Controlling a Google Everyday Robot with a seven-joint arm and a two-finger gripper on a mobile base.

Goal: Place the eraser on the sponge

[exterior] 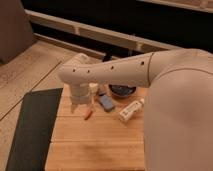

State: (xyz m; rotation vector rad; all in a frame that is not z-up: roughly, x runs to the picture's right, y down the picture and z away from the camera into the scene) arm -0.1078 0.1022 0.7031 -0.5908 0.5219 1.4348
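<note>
Camera view shows one wooden bench (95,145) carrying one eraser (93,88), one blue sponge (105,102), one dark bowl (122,90), one white tube (131,110) and one small orange piece (88,114), all grouped toward the far edge. The eraser sits by the far edge, just left of the sponge. The gripper (80,105) points down near the far-left corner, beside the eraser; it is partly open and holds nothing. The arm (115,72) crosses above the bowl. Open wood runs to the near edge, and a dark mat (32,125) borders the left edge.
</note>
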